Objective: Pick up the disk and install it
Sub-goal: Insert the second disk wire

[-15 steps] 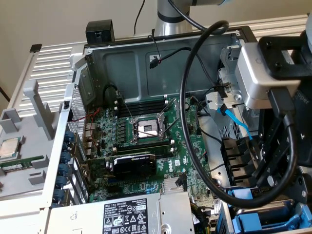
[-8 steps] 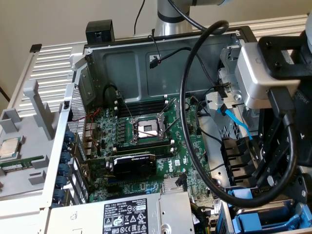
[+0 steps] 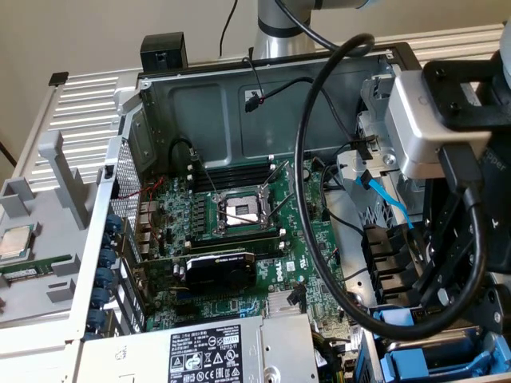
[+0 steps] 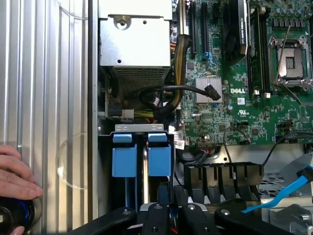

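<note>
Blue-framed disk [image 4: 160, 159] stands tight beside a second carrier [image 4: 124, 159] in the bay [image 4: 139, 128], pincer [image 4: 157, 209] state unclear.

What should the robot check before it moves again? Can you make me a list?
1. Hand outside the case: ok, it rests on the ribbed metal beside it.
2. Gripper close to the blue carriers: ok.
3. Blue cable away from the carriers: ok, it lies off to one side.
4. Arm's black cable free of snags: cannot tell.
5. Carriers pushed fully in: cannot tell.
</note>
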